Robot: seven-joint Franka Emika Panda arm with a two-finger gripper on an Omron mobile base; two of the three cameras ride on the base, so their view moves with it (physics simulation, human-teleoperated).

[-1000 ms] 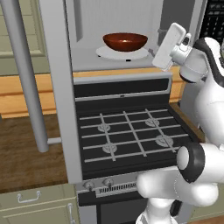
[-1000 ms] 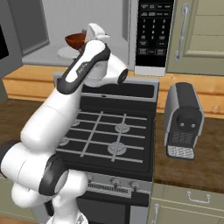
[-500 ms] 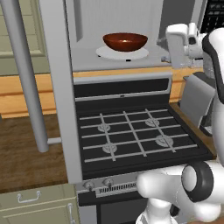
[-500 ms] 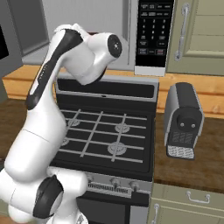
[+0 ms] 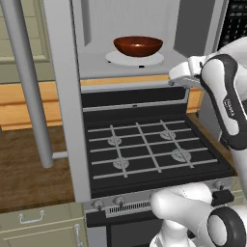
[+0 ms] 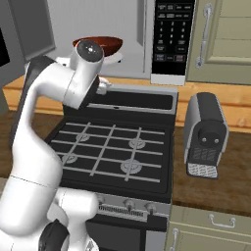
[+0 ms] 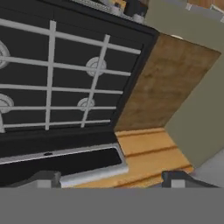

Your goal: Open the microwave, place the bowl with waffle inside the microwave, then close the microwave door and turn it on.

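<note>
The microwave [image 5: 140, 53] stands open above the gas stove [image 5: 149, 154], and its door [image 5: 58, 96] is swung far out to the left of the cavity, the long grey bar handle [image 5: 26, 82] further left again. Inside the cavity the reddish-brown bowl [image 5: 137, 46] sits on the white turntable [image 5: 135, 59], about at its middle; the waffle is presumably in the bowl, but the rim hides it from both base cameras.

What is left, by my reading, is closing the door and pressing the keypad [image 6: 172, 37] at the cavity's right. The main risk is the reach: the door's free edge is well to the left of the microwave, while the arm is bent up by the cavity's right side, so a wide sweep across could clip the front lip of the cavity or push the door at a poor angle, so that it does not latch. A hard slam might also jolt the bowl off centre on the turntable.

The gripper [image 7: 111, 177] is below the microwave, pointing down at the stove's rear edge and the wooden counter beside it. Its jaws stand wide apart, with nothing between them and touching nothing.
</note>
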